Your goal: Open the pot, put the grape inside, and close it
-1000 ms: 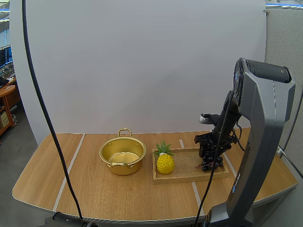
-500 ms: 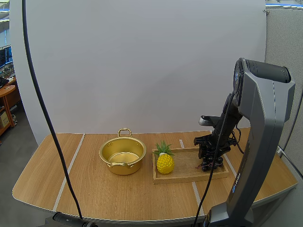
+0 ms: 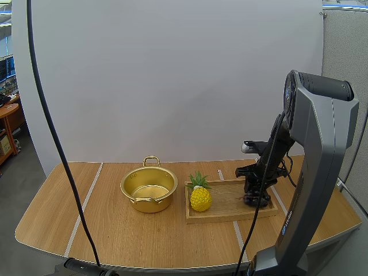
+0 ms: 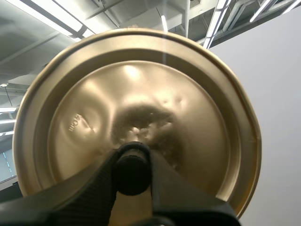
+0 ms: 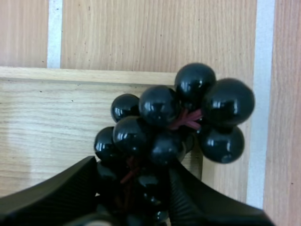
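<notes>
Tray (image 3: 225,202) beneath grapes (image 5: 174,117) in right gripper (image 5: 133,170), lid (image 4: 141,89) in left gripper (image 4: 133,165)

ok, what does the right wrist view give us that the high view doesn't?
Right wrist view: the right pincer with its tips pinching the grapes, and red stems between the berries. High view: the open pot and a pineapple at the left end of the tray. Both: the grapes at the tray's right end, in the right gripper.
</notes>
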`<act>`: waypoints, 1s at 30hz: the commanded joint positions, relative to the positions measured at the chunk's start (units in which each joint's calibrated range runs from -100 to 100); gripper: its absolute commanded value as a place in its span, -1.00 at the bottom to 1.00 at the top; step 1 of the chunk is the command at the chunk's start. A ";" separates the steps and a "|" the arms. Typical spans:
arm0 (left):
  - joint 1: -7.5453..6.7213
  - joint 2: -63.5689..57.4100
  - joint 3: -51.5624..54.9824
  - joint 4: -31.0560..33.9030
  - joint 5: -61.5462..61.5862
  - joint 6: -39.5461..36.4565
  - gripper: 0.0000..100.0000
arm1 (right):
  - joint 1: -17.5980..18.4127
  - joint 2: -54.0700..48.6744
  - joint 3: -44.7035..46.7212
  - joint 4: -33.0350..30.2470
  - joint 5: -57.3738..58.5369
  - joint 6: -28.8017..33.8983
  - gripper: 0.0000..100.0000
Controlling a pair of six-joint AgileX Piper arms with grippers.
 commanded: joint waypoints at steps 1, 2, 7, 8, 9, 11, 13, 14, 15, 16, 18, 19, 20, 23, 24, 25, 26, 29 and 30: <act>-0.11 -0.27 -0.17 0.44 -2.03 -0.43 -1.00 | 0.03 -0.30 0.25 -0.01 0.39 -0.53 -1.00; -0.11 -0.27 -0.17 0.44 -2.03 -0.43 -1.00 | 0.03 -0.30 0.25 -0.01 0.39 -0.53 -1.00; -0.11 -0.27 -0.17 0.44 -2.03 -0.43 -1.00 | 0.03 -0.52 0.25 -0.01 1.62 0.61 -1.00; -0.11 -0.27 -0.17 0.44 -2.03 -0.43 -1.00 | 0.03 -0.52 0.13 -0.01 2.65 1.32 -1.00; -0.11 -0.27 -0.17 0.44 -2.03 -0.43 -1.00 | 0.03 -0.56 0.12 -0.01 3.93 1.31 -1.00; -0.11 -0.27 -0.17 0.44 -2.03 -0.43 -1.00 | 0.03 -0.66 -0.52 0.10 7.21 1.31 -1.00; -0.11 -0.27 -0.17 0.44 -2.03 -0.43 -1.00 | 0.03 -1.05 -1.34 1.01 9.34 1.31 -1.00; -0.11 -0.27 -0.17 0.44 -2.03 -0.43 -1.00 | 0.03 -1.19 -1.74 1.84 9.97 1.31 -1.00; -0.11 -0.27 -0.17 0.44 -2.03 -0.43 -1.00 | 0.03 -1.43 -2.32 2.83 11.07 1.31 -1.00; -0.11 -0.27 -0.17 0.44 -2.03 -0.43 -1.00 | 0.03 -1.60 -3.09 3.35 13.19 1.31 -1.00; -0.11 -0.27 -0.17 0.44 -2.03 -0.43 -1.00 | 0.03 -2.33 -4.77 4.41 17.26 1.31 -1.00; -0.11 -0.27 -0.17 0.44 -2.03 -0.43 -1.00 | 0.03 -2.74 -5.66 4.85 19.44 1.31 -1.00; -0.11 -0.27 -0.17 0.44 -2.03 -0.43 -1.00 | 0.03 -3.26 -6.52 5.27 21.43 1.31 -1.00; -0.11 -0.27 -0.17 0.44 -2.03 -0.43 -1.00 | 0.03 -5.11 -8.71 5.57 25.70 1.31 -1.00; -0.11 -0.27 -0.17 0.44 -2.03 -0.43 -1.00 | 0.03 -5.93 -9.25 5.57 26.47 1.31 -1.00; -0.11 -0.27 -0.17 0.44 -2.03 -0.43 -1.00 | 0.03 -6.66 -9.96 5.57 27.04 1.31 -1.00; -0.11 -0.27 -0.17 0.44 -2.03 -0.43 -1.00 | 0.03 -7.65 -10.78 5.57 27.41 1.31 -1.00; -0.11 -0.27 -0.17 0.44 -2.03 -0.43 -1.00 | 0.03 -11.37 -13.03 5.84 27.41 1.31 -1.00; -0.11 -0.27 -0.17 0.44 -2.03 -0.43 -1.00 | 0.03 -12.53 -13.72 5.96 27.41 1.31 -1.00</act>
